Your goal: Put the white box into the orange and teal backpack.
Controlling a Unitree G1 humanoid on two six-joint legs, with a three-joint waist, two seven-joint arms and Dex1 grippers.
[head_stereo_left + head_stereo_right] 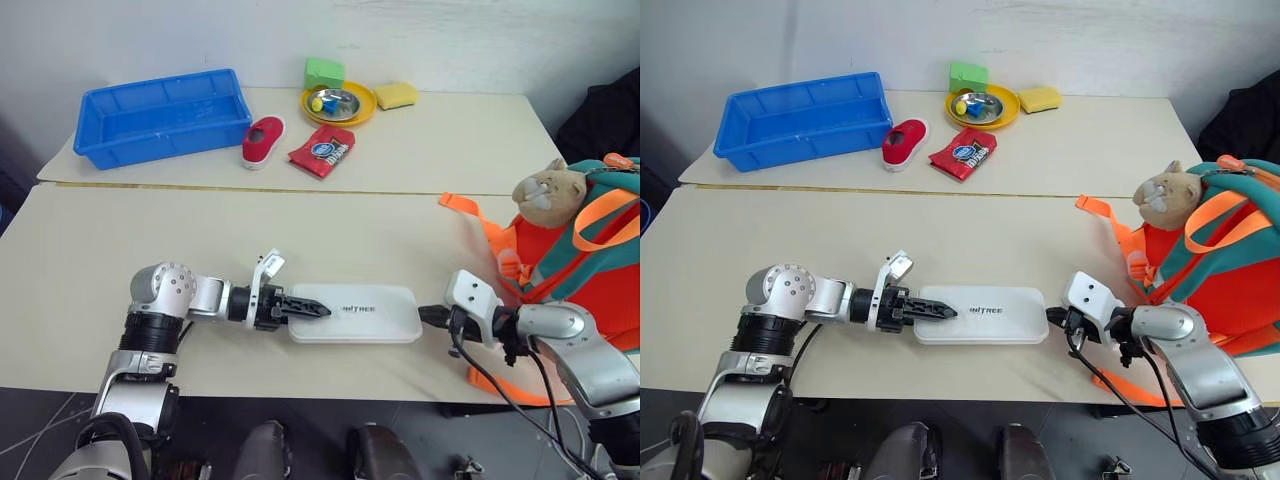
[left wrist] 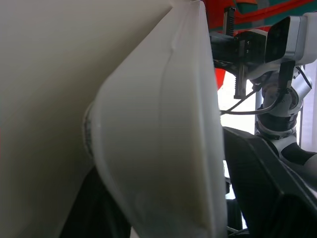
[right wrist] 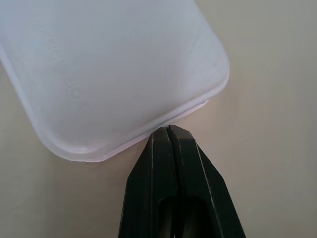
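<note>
Nearest the head camera, the white box lies flat on the front edge of the cream table, lengthwise between the two arms. From the left, the left gripper clasps the box's left end, one black finger lying on the lid. At the box's right end the right gripper rests with its tips against the short side. Just to the right stands the orange and teal backpack, upright, a tan plush animal at its top and orange straps trailing onto the table. Far back sit a blue bin, a red shoe, a red snack packet, a yellow plate, a green block and a yellow sponge.

Left wrist view: the box's rounded end sits between the fingers, one dark finger on each face.

Right wrist view: the black fingers are pressed together, holding nothing, their tips touching the box's edge near a rounded corner.
</note>
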